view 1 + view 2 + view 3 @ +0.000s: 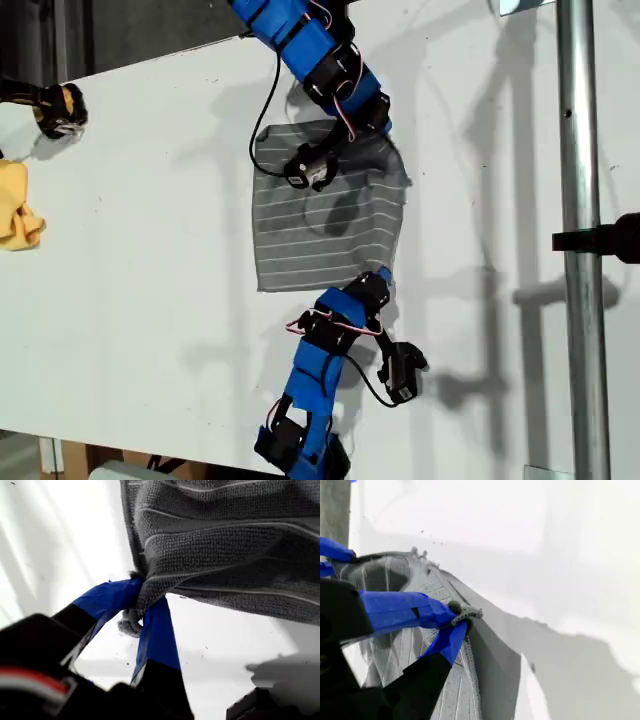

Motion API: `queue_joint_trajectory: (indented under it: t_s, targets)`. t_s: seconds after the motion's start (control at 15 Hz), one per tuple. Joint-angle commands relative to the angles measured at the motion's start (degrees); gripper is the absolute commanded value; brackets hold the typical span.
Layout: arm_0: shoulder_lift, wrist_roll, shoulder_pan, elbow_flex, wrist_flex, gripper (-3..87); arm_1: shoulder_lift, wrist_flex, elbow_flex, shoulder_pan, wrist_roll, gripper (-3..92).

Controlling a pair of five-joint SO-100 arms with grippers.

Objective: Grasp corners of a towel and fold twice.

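Blue-and-black SO-100 arms

Both arms (315,50) (310,385) are showing blue printed segments, black servo blocks and looping black and pink cables; my first end effector (142,612) and my second end effector (455,617) are wearing blue tape.

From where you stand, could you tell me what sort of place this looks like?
Probably a robotics lab bench rather than a home: a bare white table, a metal pole beside it, and my first gripper and second gripper pinching a grey striped towel.

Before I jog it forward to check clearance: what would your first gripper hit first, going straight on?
My first gripper is already shut on a corner of the grey white-striped fabric towel; that cloth comes first.
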Motion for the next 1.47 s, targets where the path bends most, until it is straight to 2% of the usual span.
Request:
queue_joint_trajectory:
  t_s: [0.0, 0.2, 0.47, 1.0, 1.4]
  targets:
    - [6.33, 0.18, 1.41, -0.18, -0.09, -1.8, -0.62, 2.37, -7.38, -0.79, -1.05, -0.1]
    - [8.44, -1.23, 1.32, 0.44, 3.34, -1.8, 1.05, 6.42, -9.76, 0.97, -1.41, -0.1]
    - [11.87, -0.62, -3.08, 2.72, 8.53, -1.8, 7.03, 11.95, -10.11, 8.09, -4.04, -0.1]
    - [15.56, 9.76, -18.37, 3.43, 13.54, -1.8, 13.80, 13.45, -9.23, 32.61, -20.57, -0.1]
    - [15.91, 18.37, -30.67, 3.78, 14.68, -1.8, 19.16, 13.62, -7.91, 53.88, -33.57, -0.1]
